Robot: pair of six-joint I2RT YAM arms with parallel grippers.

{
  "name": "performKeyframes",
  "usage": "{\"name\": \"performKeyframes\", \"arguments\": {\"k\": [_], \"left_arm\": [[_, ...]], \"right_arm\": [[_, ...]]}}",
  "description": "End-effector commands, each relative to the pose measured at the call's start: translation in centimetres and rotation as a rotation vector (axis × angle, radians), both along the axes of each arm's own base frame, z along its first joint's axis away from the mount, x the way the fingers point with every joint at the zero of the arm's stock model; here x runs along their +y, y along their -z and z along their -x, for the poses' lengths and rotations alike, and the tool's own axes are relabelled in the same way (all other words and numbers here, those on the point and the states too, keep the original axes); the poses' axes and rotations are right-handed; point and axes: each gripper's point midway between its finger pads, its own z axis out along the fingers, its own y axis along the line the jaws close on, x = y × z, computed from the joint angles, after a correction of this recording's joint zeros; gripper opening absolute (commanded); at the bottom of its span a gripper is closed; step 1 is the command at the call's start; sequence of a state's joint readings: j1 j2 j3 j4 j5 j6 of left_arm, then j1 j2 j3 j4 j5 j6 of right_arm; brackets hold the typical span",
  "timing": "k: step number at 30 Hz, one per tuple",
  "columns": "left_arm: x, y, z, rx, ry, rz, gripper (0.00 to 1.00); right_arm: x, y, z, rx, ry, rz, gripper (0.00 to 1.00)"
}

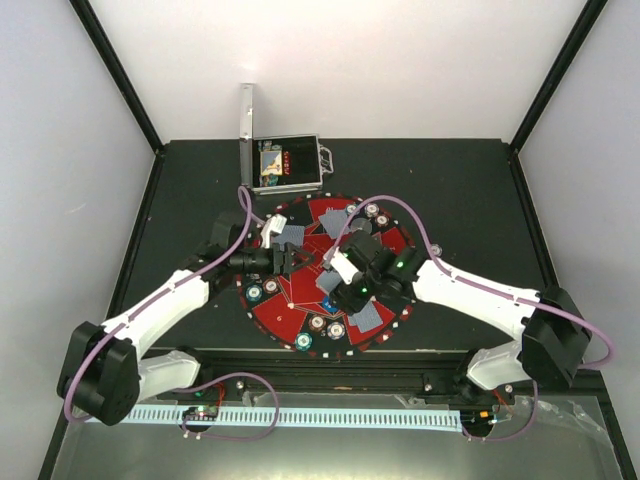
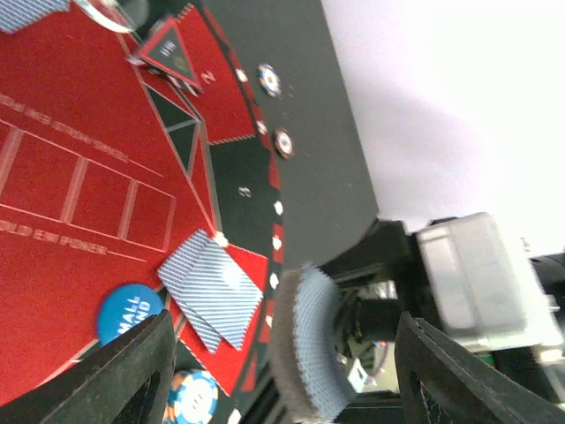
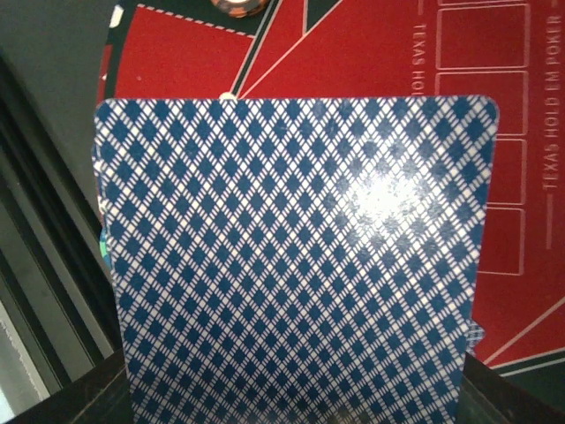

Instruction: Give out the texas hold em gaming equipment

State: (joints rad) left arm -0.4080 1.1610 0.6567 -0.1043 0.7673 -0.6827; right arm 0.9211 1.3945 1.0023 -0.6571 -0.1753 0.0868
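A deck of blue-patterned playing cards fills the right wrist view, and my right gripper is shut on its lower end. In the left wrist view the same deck shows edge-on between the fingers of my left gripper, which is open and touches nothing. Both grippers meet over the middle of the mat, left and right. Two dealt cards overlap on the mat beside a blue disc and a blue-and-white chip.
The round red-and-black mat lies mid-table with chips and cards around its rim. More chips sit at its edge. The open silver case stands behind the mat. White walls enclose the table.
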Motion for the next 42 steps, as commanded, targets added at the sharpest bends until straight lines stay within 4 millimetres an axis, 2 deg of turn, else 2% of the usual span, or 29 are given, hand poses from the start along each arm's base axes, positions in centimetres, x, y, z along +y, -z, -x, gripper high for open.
{"name": "performKeyframes", "arguments": {"k": [1, 14, 23, 31, 42], "left_arm": [[-1.3, -1.3, 2.4, 0.026, 0.151, 0.089, 0.69], [-3.4, 2.4, 4.0, 0.124, 0.335, 0.035, 0.68], [-3.4, 4.0, 4.3, 0.14, 0.348, -0.026, 0.57], [-2.7, 4.4, 3.8, 0.115, 0.31, -0.093, 0.5], [-1.7, 4.3, 3.6, 0.103, 0.281, -0.133, 0.47]], "right_arm": [[1.3, 0.0, 0.7, -0.01, -0.048, -0.005, 0.63], [2.3, -0.4, 1.6, -0.007, -0.081, -0.011, 0.63], [2.1, -0.2, 1.8, -0.007, -0.086, -0.004, 0.63], [1.8, -0.1, 1.9, -0.007, -0.085, 0.002, 0.63], [1.4, 0.3, 2.2, -0.002, -0.081, 0.007, 0.63]]}}
